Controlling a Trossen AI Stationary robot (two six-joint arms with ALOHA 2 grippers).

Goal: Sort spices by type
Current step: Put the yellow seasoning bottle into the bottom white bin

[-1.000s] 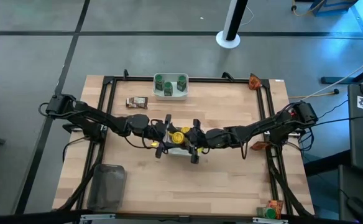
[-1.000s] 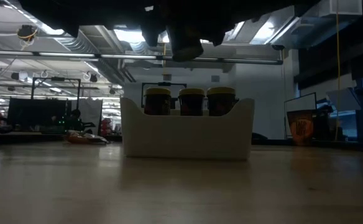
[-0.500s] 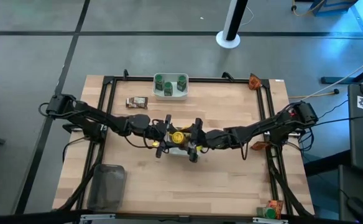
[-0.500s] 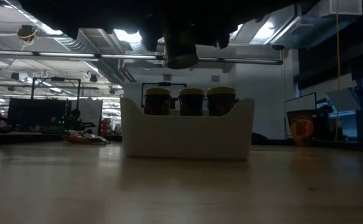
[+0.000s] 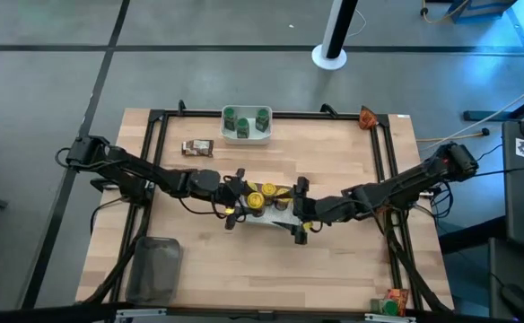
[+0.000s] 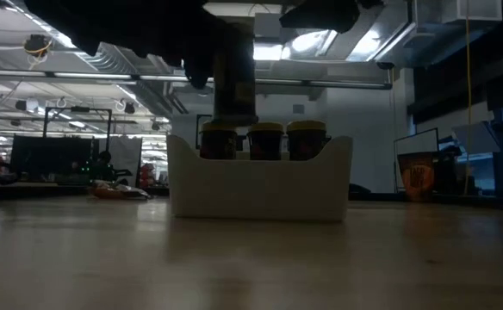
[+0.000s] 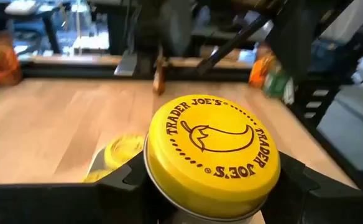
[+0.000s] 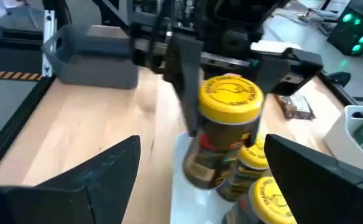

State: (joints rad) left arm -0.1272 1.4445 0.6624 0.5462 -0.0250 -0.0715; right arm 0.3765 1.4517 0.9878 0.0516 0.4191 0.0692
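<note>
Left gripper (image 5: 240,199) reaches in from 9 o'clock, jaws clenched on a yellow-capped jar (image 7: 211,154) held over the central white bowl (image 5: 275,218). Right gripper (image 5: 300,213) extends from 3 o'clock, jaws released and spread wide, just beside the bowl. More yellow-capped jars (image 5: 269,191) stand in that bowl; green-capped jars (image 5: 244,120) occupy the white bowl at 12 o'clock (image 5: 246,138), a brown packet (image 5: 196,147) near it. Wooden table (image 5: 334,260), grey tray (image 5: 154,269) at 7 o'clock. The low view is dark, the arms mere silhouettes
</note>
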